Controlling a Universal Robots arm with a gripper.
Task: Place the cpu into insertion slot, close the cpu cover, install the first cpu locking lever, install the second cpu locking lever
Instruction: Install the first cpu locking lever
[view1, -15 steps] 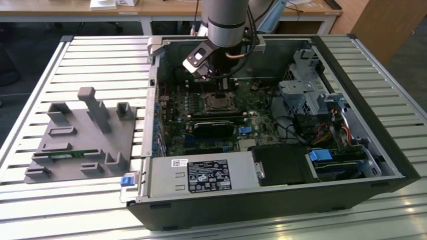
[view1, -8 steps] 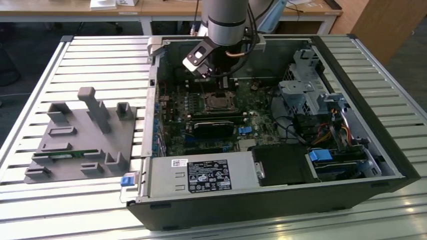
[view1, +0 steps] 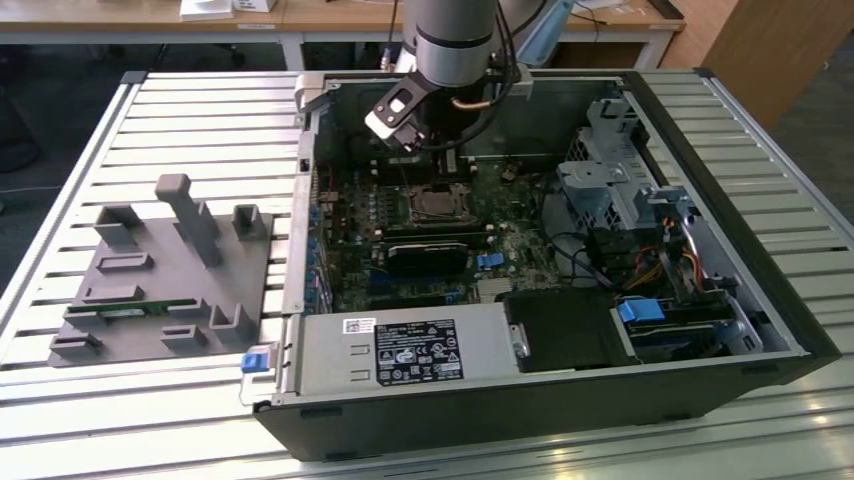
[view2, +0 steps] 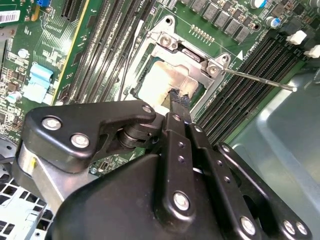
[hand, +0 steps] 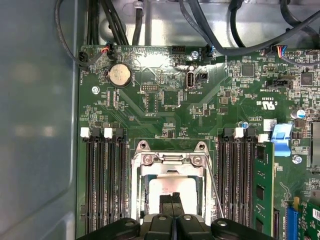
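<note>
The cpu (hand: 167, 186) lies in the socket on the green motherboard, its dull silver top (view2: 159, 80) showing through the square opening of the cpu cover (hand: 170, 160). The cover (view2: 192, 56) looks laid down flat around it. A thin metal locking lever (view2: 257, 79) sticks out from one corner of the socket, unlatched, and runs alongside the socket (hand: 216, 192). My gripper (view2: 177, 100) is shut, its two black fingertips pressed together just over the chip's top (hand: 172, 200). In the exterior view the gripper (view1: 430, 150) hangs directly above the socket (view1: 435, 205).
Black memory slots (hand: 102, 185) flank the socket on both sides. The open computer case (view1: 320, 200) stands on a slatted table, with a drive cage (view1: 614, 185) and cables at the exterior view's right. A grey parts fixture (view1: 167, 270) sits at the exterior view's left.
</note>
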